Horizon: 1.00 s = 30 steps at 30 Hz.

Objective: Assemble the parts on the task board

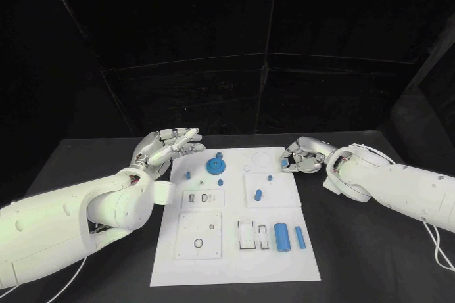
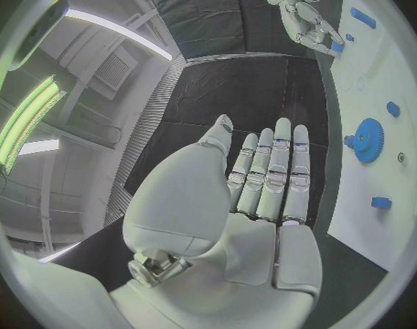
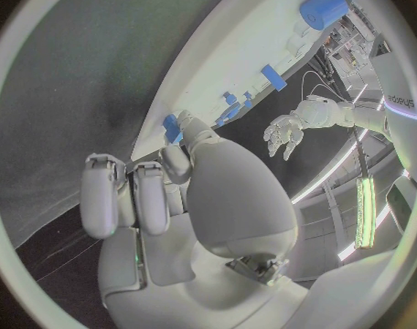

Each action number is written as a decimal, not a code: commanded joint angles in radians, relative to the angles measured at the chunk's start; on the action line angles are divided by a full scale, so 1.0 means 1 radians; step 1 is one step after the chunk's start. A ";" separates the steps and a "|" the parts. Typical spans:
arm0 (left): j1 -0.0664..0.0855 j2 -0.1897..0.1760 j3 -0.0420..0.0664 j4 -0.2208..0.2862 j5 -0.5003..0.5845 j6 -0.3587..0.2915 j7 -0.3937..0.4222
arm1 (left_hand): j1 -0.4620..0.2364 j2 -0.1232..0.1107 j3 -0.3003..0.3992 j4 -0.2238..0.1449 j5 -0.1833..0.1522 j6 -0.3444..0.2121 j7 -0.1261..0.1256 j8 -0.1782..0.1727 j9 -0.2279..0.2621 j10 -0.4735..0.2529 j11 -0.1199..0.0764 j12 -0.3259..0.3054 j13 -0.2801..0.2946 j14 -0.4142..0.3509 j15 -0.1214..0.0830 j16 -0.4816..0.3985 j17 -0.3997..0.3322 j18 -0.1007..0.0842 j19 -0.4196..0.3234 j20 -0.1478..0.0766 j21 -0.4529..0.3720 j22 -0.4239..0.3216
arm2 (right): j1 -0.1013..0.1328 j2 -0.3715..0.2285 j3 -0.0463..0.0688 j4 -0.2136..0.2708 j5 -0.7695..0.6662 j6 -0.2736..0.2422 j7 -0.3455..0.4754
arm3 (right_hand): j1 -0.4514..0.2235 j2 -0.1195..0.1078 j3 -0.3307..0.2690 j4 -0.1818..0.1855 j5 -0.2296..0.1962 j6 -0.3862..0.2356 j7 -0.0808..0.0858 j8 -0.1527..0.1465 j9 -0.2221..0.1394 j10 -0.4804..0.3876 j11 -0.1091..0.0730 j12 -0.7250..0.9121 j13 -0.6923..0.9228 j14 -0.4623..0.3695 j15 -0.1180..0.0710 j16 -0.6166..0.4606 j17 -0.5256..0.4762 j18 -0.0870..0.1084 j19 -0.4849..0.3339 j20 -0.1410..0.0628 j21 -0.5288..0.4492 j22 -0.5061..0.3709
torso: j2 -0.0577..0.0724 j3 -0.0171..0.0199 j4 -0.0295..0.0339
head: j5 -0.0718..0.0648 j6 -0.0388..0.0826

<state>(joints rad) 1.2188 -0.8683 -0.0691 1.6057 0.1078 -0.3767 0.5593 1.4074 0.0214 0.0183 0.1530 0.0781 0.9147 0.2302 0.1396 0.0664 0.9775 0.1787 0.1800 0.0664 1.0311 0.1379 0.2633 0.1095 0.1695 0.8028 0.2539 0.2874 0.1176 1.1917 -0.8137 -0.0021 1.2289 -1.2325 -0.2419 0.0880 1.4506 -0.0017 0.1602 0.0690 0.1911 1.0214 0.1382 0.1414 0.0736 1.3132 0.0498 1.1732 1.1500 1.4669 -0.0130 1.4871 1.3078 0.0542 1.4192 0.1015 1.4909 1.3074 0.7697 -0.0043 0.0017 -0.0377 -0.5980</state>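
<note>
The right hand (image 1: 302, 157) hangs at the far right corner of the task board (image 1: 237, 263), its fingers curled around a small blue part (image 3: 171, 126) pinched at the fingertips. The left hand (image 1: 171, 146) hovers off the board's far left corner, flat with fingers extended, holding nothing. A blue gear (image 1: 217, 165) lies on the board between the two hands, nearer the left one.

My head camera looks steeply down on the black table (image 1: 379, 277) and white task board (image 1: 232, 267). Each wrist camera sits close behind its own palm, and both share the board's far end with the head view.
</note>
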 commanded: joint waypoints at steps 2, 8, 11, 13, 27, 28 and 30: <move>0.001 0.000 0.001 0.001 -0.002 0.008 0.004 | 0.008 0.002 0.001 -0.006 -0.001 0.005 0.001 -0.004 -0.001 0.004 0.001 -0.006 -0.001 0.004 0.001 -0.004 -0.002 0.015 0.006 0.002 0.003 -0.002 | 0.001 -0.002 0.000 0.006 -0.003 -0.057 0.005 | 0.008 0.026 0.018 -0.002 -0.009 0.022 -0.007 0.012 0.004 0.010 -0.004 0.006 0.002 0.066 -0.008 0.005 0.081 -0.011 0.006 -0.006 0.009 0.069 | 0.000 -0.0001 -0.0001 | 0.000 0.000; 0.001 -0.001 0.001 0.002 -0.002 0.008 0.004 | 0.008 0.002 0.001 -0.006 -0.001 0.005 0.001 -0.004 -0.001 0.004 0.001 -0.006 -0.001 0.004 0.001 -0.004 -0.002 0.015 0.006 0.002 0.003 -0.002 | 0.001 -0.014 0.000 0.033 -0.001 -0.089 0.001 | 0.008 0.037 0.031 -0.005 -0.012 0.035 -0.013 0.016 0.004 0.016 -0.009 0.008 0.006 0.068 -0.012 0.007 0.088 -0.013 0.012 -0.010 0.011 0.077 | 0.000 0.0000 0.0011 | -0.001 0.000; 0.001 -0.003 0.001 0.004 -0.002 0.007 0.004 | 0.008 0.002 0.001 -0.006 -0.001 0.005 0.001 -0.004 -0.001 0.004 0.001 -0.006 -0.001 0.004 0.001 -0.004 -0.002 0.015 0.006 0.002 0.003 -0.002 | 0.002 -0.029 0.001 0.072 0.004 -0.105 -0.024 | 0.007 0.036 0.032 -0.006 -0.016 0.038 -0.014 0.016 0.004 0.018 -0.010 0.010 0.008 0.068 -0.013 0.009 0.092 -0.013 0.014 -0.011 0.012 0.079 | -0.002 -0.0011 0.0007 | -0.005 0.002; 0.001 -0.005 0.001 0.005 -0.002 0.006 0.004 | 0.008 0.002 0.001 -0.006 -0.001 0.005 0.001 -0.004 -0.001 0.004 0.001 -0.006 -0.001 0.004 0.001 -0.004 -0.002 0.015 0.006 0.002 0.003 -0.002 | 0.002 -0.041 0.001 0.106 0.007 -0.114 -0.047 | 0.004 0.040 0.035 -0.005 -0.022 0.043 -0.015 0.017 0.004 0.019 -0.011 0.007 0.006 0.069 -0.014 0.010 0.095 -0.013 0.015 -0.012 0.013 0.081 | -0.003 -0.0015 -0.0009 | -0.003 0.002; 0.002 -0.001 0.001 -0.011 -0.002 0.008 0.002 | 0.008 0.002 0.001 -0.006 -0.001 0.005 0.001 -0.004 -0.001 0.004 0.001 -0.006 -0.001 0.004 0.001 -0.004 -0.002 0.015 0.006 0.002 0.003 -0.002 | 0.013 -0.027 0.002 0.361 -0.022 -0.181 -0.296 | -0.010 0.049 0.046 -0.002 -0.045 0.054 -0.021 0.015 0.003 0.021 -0.016 -0.012 -0.009 0.068 -0.019 0.007 0.091 -0.014 0.018 -0.017 0.013 0.084 | -0.023 -0.0147 0.0008 | 0.006 -0.006; 0.002 -0.001 0.001 -0.013 -0.002 0.007 0.002 | 0.008 0.002 0.001 -0.006 -0.001 0.005 0.001 -0.004 -0.001 0.004 0.001 -0.006 -0.001 0.004 0.001 -0.004 -0.002 0.015 0.006 0.002 0.003 -0.002 | 0.014 -0.014 0.002 0.370 -0.028 -0.184 -0.313 | -0.011 0.049 0.046 -0.002 -0.046 0.054 -0.021 0.015 0.003 0.021 -0.016 -0.014 -0.010 0.067 -0.019 0.006 0.090 -0.014 0.018 -0.018 0.013 0.085 | -0.026 -0.0163 0.0020 | 0.008 -0.008; 0.002 -0.001 0.001 -0.016 -0.002 0.008 0.002 | 0.008 0.002 0.001 -0.006 -0.001 0.005 0.001 -0.004 -0.001 0.004 0.001 -0.006 -0.001 0.004 0.001 -0.004 -0.002 0.015 0.006 0.002 0.003 -0.002 | 0.015 0.013 0.002 0.381 -0.041 -0.187 -0.339 | -0.014 0.048 0.046 -0.001 -0.047 0.054 -0.021 0.014 0.003 0.022 -0.017 -0.014 -0.010 0.067 -0.020 0.006 0.088 -0.014 0.018 -0.018 0.013 0.085 | -0.030 -0.0190 0.0046 | 0.012 -0.010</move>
<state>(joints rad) 1.2190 -0.8700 -0.0692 1.5914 0.1079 -0.3769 0.5573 1.4074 0.0215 0.0183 0.1530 0.0781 0.9147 0.2301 0.1396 0.0664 0.9775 0.1787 0.1801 0.0665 1.0311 0.1379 0.2633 0.1095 0.1695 0.8028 0.2539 0.2874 0.1170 1.2047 -0.8092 -0.0012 1.6017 -1.2421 -0.3872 -0.1510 1.4372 0.0401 0.1948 0.0594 0.1462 1.0348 0.1405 0.1523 0.0728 1.3275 0.0356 1.1644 1.1405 1.4670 -0.0272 1.4921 1.3075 0.0542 1.4333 0.0874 1.4985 1.3074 0.7484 -0.0177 0.0016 -0.0299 -0.6043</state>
